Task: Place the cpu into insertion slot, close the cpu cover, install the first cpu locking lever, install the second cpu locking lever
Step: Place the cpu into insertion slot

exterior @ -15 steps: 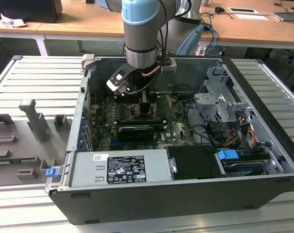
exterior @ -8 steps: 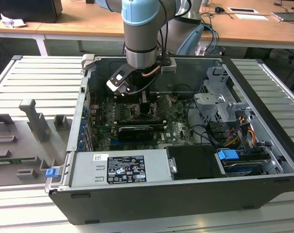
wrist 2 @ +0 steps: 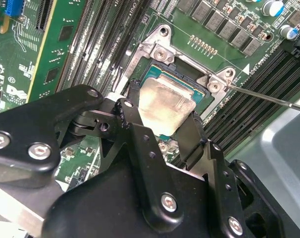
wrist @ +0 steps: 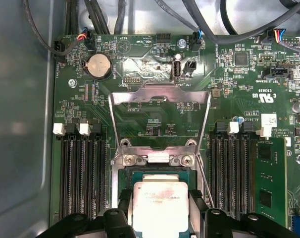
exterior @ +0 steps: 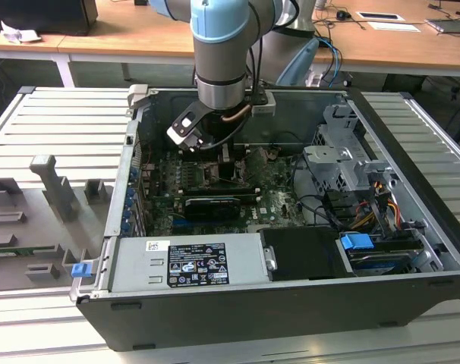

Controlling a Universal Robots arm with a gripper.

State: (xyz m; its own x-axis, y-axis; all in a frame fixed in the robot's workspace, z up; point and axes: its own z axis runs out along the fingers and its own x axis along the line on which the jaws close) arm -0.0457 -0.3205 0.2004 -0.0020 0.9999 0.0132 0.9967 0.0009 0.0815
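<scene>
Claw (wrist 2: 162, 121) clamped on the cpu (wrist 2: 165, 104), with the chip between its fingers right over the insertion slot (wrist 2: 187, 73). The first wrist view adds the cpu cover (wrist: 160, 94), swung open beside the slot. The exterior view has the arm reaching into the computer case (exterior: 291, 322).

Exterior view looked steeply down on the open computer case (exterior: 237, 334) from well back. Both wrist views sat close behind the gripper (wrist: 160, 206), facing out past its jaws; both shared the cpu (wrist 2: 165, 106) and insertion slot (wrist 2: 157, 73).
</scene>
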